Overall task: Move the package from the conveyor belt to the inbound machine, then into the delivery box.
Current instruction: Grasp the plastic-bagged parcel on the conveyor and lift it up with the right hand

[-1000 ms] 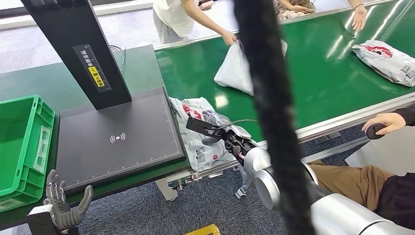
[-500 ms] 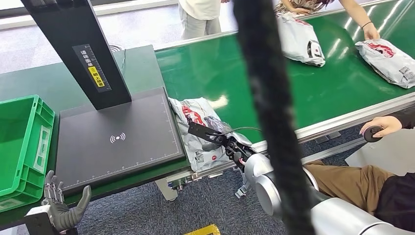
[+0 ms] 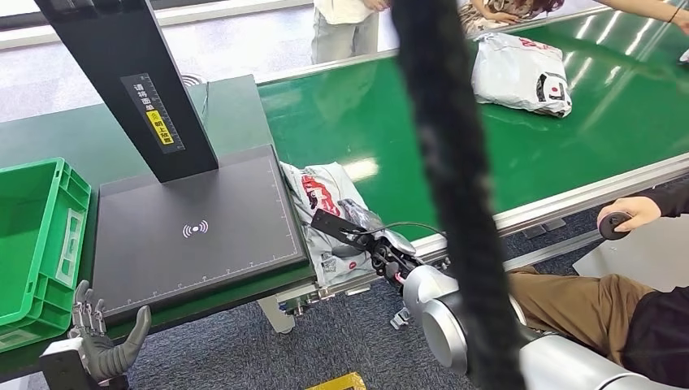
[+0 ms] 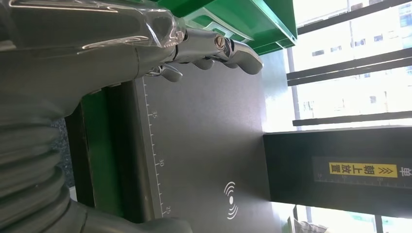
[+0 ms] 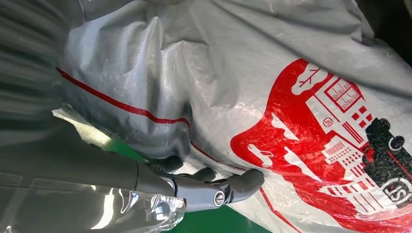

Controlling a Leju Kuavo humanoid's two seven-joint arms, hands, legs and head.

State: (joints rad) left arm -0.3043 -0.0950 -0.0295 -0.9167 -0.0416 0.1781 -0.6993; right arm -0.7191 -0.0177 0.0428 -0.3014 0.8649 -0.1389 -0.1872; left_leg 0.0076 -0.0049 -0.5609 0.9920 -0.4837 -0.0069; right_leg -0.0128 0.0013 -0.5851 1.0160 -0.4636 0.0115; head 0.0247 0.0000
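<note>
Package not yet lifted

Your right hand (image 3: 370, 244) presses curled fingers against the package (image 3: 329, 195), at the conveyor belt (image 3: 552, 138) edge beside the inbound machine (image 3: 195, 231); whether it grips, you cannot tell. Scanning and boxing remain. Left hand (image 3: 101, 345) hangs spread, holding nothing.

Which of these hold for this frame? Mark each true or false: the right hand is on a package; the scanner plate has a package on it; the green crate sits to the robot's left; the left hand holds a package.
1. The right hand is on the grey package at the belt's end: true.
2. A package lies on the black scanner plate: false, the plate is bare.
3. The green crate sits at the robot's left: true.
4. The left hand holds a package: false, it is open and holds nothing.
</note>
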